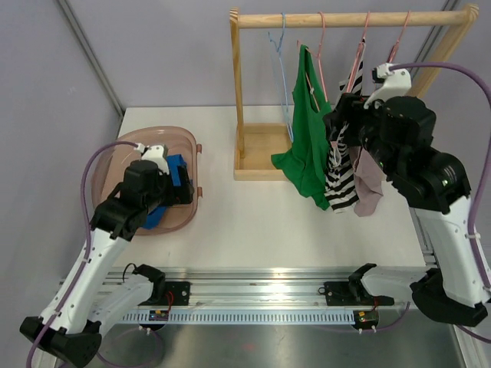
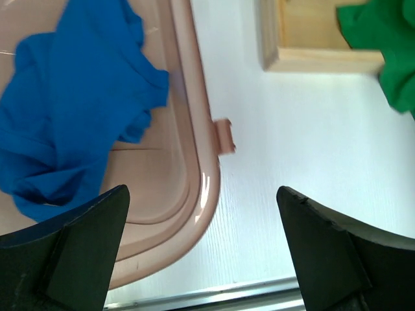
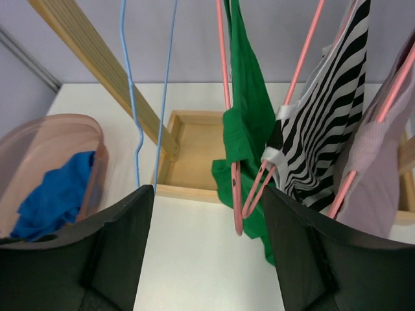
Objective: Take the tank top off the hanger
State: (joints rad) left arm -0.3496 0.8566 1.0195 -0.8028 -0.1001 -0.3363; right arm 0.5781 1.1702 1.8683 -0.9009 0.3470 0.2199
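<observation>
A wooden rack [image 1: 345, 18] holds a green tank top [image 1: 307, 138], a black-and-white striped tank top [image 1: 341, 184] and a mauve garment [image 1: 368, 180], each on a pink hanger. My right gripper [image 1: 341, 115] is open and raised beside them. In the right wrist view the gripper [image 3: 207, 201] has the lower ends of the green top's pink hanger [image 3: 237, 201] and the striped top's hanger between its jaws, near the right finger. The green top [image 3: 249, 116] and striped top [image 3: 324, 129] hang just beyond. My left gripper [image 1: 180, 188] is open and empty.
An empty blue hanger [image 1: 285, 92] hangs left of the green top. The rack's wooden base tray [image 1: 261, 153] sits on the white table. A pink basin [image 1: 130, 142] at the left holds a blue garment [image 2: 78, 97]; my left gripper [image 2: 202, 201] hovers over its right rim [image 2: 201, 149].
</observation>
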